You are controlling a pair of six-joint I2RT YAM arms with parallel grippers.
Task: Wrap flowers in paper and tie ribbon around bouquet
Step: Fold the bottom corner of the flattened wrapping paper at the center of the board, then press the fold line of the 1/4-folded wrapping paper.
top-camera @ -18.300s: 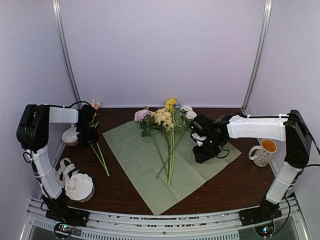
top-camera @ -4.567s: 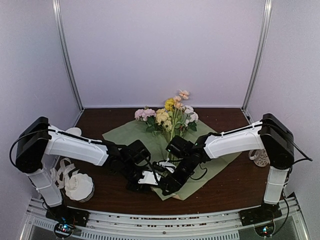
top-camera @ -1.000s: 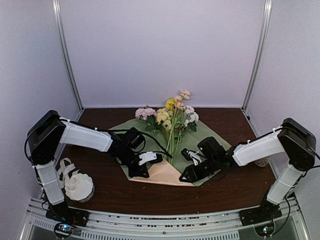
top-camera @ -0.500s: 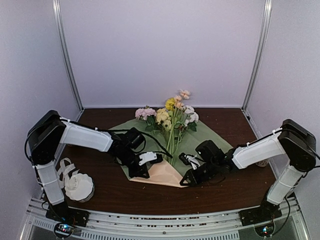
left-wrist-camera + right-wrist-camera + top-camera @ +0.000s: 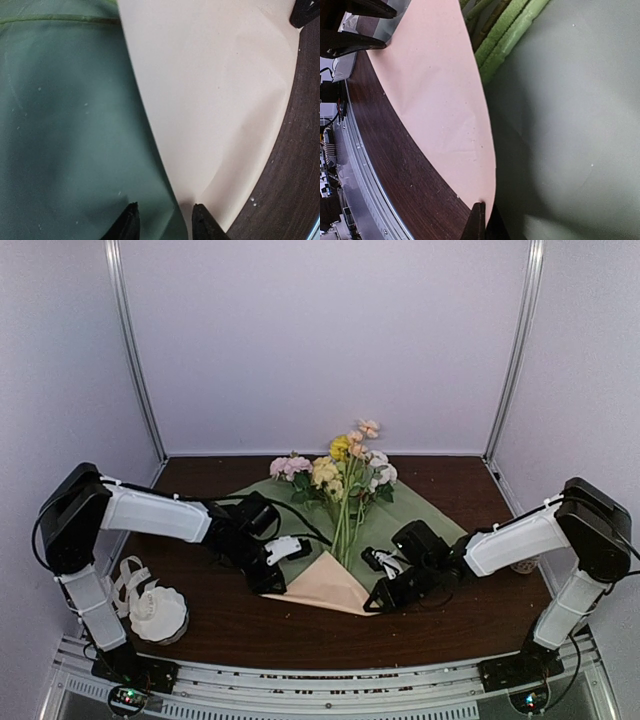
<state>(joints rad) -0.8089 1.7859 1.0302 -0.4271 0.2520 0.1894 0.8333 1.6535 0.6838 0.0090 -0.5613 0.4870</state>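
Sage-green on one side and peach-pink on the other, 1 sheet of paper lies on the dark wooden bench (image 5: 460, 625). The green sheet (image 5: 405, 520) is spread wide, and its pink underside (image 5: 325, 585) shows as a triangle at the folded-up near corner. The flowers (image 5: 345, 495) lie on the green sheet with their blossoms toward the back wall. Their stem ends reach the top of the pink triangle.

The left fingers (image 5: 268, 580) stand apart and hold nothing, at the triangle's left side. In the left wrist view their tips sit over the line where green meets pink. The right fingers (image 5: 479, 222) are pressed together on the sheet's folded edge at the triangle's right corner, low against the bench.

Well to the left, the ribbon (image 5: 128, 575) lies in loose loops beside a white scalloped bowl (image 5: 160, 615).
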